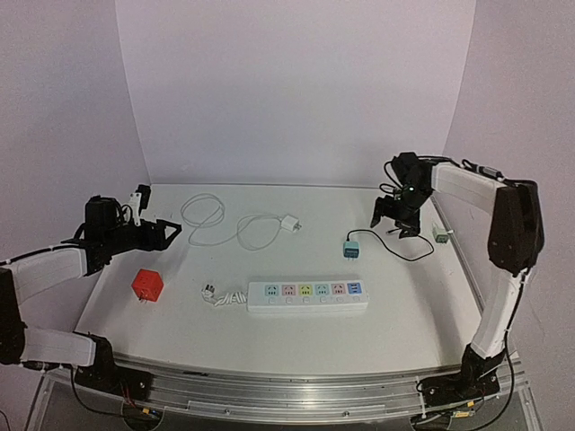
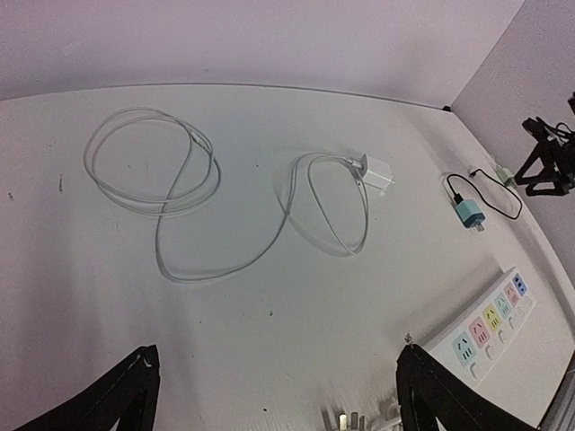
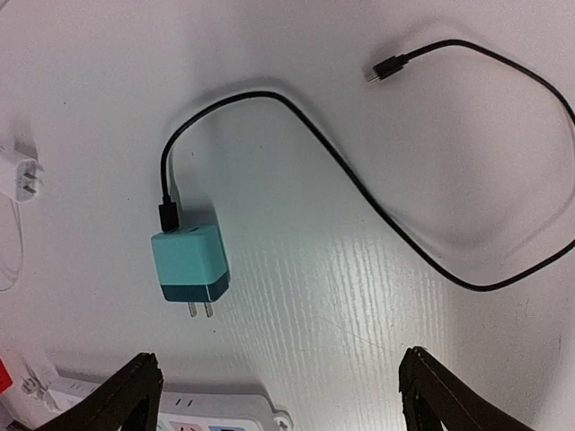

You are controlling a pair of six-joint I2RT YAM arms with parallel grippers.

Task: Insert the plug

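A teal plug [image 3: 189, 263] with two metal prongs lies flat on the white table, a black cable [image 3: 359, 180] running from its back. A white power strip [image 1: 305, 296] with coloured sockets lies mid-table, and its end shows at the bottom of the right wrist view [image 3: 180, 409]. My right gripper [image 3: 278, 373] hovers open above the table just right of the teal plug [image 1: 350, 248], holding nothing. At the left, my left gripper [image 2: 274, 377] is open and empty, above bare table near the strip's own plug [image 2: 350, 419].
A white charger [image 1: 290, 223] with a looped white cable [image 2: 171, 180] lies at the back centre. A red cube [image 1: 146, 285] sits at the left, near the front. A small green item [image 1: 441, 235] lies by the right edge.
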